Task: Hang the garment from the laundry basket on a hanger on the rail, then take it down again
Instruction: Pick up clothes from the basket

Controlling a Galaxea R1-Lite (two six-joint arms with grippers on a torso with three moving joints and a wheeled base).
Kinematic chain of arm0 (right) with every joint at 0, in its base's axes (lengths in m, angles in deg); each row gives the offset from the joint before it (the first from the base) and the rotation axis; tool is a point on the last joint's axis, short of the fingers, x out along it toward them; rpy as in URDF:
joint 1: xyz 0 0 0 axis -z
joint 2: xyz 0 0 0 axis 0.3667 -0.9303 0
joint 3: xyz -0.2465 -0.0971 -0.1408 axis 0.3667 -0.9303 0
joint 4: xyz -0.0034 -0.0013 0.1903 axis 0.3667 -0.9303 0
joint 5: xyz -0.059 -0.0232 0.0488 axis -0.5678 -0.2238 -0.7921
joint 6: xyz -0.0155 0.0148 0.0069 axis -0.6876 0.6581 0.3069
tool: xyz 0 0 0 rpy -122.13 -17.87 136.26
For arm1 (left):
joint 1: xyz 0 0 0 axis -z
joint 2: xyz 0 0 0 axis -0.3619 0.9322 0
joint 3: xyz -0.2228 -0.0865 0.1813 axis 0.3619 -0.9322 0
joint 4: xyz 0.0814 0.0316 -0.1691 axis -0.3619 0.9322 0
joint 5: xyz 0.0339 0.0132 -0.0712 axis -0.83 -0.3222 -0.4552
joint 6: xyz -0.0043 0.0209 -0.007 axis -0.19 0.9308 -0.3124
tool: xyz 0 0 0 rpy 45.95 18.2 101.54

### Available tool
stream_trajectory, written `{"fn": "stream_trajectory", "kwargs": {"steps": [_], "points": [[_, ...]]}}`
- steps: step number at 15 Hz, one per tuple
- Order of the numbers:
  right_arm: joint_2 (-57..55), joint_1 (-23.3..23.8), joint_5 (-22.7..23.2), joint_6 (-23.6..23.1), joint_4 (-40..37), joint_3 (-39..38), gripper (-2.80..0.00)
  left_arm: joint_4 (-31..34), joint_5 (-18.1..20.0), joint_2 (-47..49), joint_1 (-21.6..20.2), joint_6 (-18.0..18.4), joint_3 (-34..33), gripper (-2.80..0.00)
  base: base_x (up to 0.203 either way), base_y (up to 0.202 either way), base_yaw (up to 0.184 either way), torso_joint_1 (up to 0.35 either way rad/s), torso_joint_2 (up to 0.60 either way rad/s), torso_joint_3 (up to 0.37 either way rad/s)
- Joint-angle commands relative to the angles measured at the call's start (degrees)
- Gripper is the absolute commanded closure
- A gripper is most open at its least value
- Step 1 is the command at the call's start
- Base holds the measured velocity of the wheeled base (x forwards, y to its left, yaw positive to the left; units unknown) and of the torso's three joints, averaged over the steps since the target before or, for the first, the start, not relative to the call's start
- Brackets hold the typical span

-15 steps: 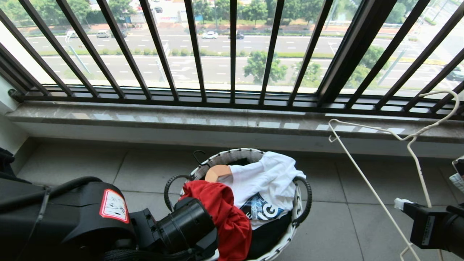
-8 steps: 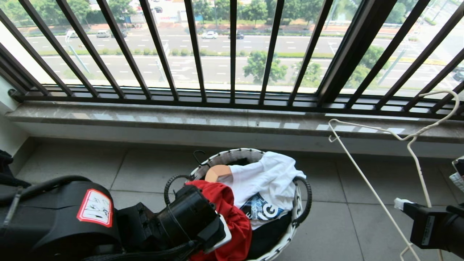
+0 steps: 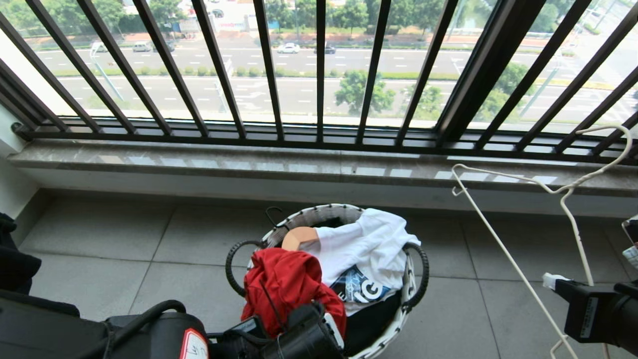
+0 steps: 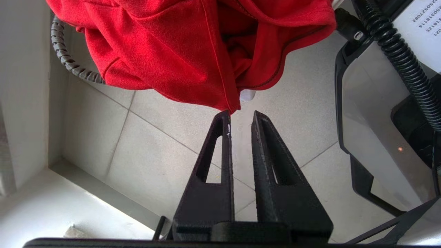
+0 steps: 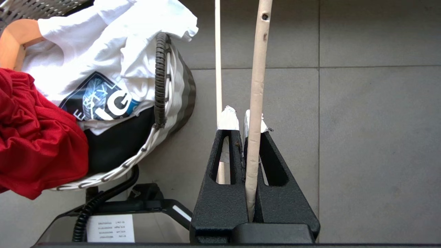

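The red garment (image 3: pixel 289 279) lies bunched over the near rim of the laundry basket (image 3: pixel 319 215). In the left wrist view the garment (image 4: pixel 179 44) hangs just beyond my left gripper (image 4: pixel 241 115). Its jaws are open by a narrow gap with only floor between them. A corner of the red hem brushes one fingertip (image 4: pixel 225 115). At the right, my right gripper (image 5: pixel 241 119) is shut on the cream-white hanger (image 5: pixel 256 86). It holds the hanger (image 3: pixel 503 249) upright, hook toward the window. The rail is out of view.
A white printed shirt (image 3: pixel 369 244), black cloth (image 3: pixel 369 324) and a wooden hanger's end (image 3: pixel 299 238) also fill the basket. Behind it run a stone sill (image 3: pixel 249 167) and the dark barred window railing (image 3: pixel 319 75). Grey floor tiles (image 3: pixel 124 249) surround the basket.
My left arm has dropped back toward the bottom of the head view, uncovering the red garment, and its jaws have narrowed. The right arm and hanger have not moved.
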Motion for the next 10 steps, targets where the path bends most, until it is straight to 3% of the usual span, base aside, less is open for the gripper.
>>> {"fn": "stream_trajectory", "kwargs": {"steps": [1,4,10], "points": [[-0.14,0.16,-0.16,0.12,0.02,-0.06,0.0,-1.72,-2.98,1.41,1.14,-0.01,-0.66,-2.8,0.0,0.0,0.0,0.0,0.0,0.0],[-0.15,0.25,-0.16,0.12,0.02,-0.06,0.0,-10.26,-12.88,5.47,1.58,0.13,-2.95,-2.8,0.0,0.0,0.0,0.0,0.0,0.0],[-0.06,0.25,-0.16,0.12,0.02,-0.06,0.0,-14.49,-14.04,8.42,1.44,0.43,-3.36,-2.8,0.0,0.0,0.0,0.0,0.0,0.0]]}}
